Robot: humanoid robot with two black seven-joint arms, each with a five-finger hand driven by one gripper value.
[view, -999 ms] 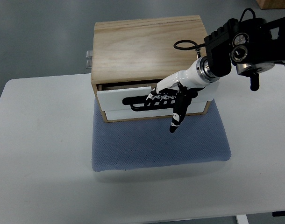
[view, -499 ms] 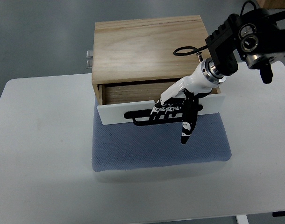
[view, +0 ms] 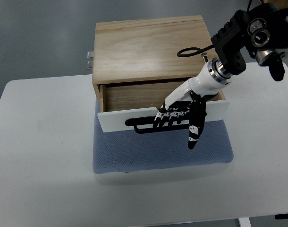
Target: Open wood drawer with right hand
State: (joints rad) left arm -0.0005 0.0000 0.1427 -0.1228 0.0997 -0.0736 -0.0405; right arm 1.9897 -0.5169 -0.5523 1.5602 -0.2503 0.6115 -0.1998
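One right hand [view: 181, 113] with fingers curled around black handle [view: 146, 126] of partly open white-fronted wood drawer [view: 120, 121], over blue mat [view: 158, 151] on white surface [view: 45, 156].

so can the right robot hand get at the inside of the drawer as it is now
Probably yes. The drawer is pulled partly out and its inside lies bare from above, but the right robot hand is curled on the black handle and must let go first.

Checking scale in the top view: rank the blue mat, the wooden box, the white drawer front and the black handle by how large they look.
1. Blue mat and wooden box: near alike; the mat is partly hidden and the box sits nearer the camera, so unranked.
2. White drawer front.
3. Black handle, gripped by the right hand.
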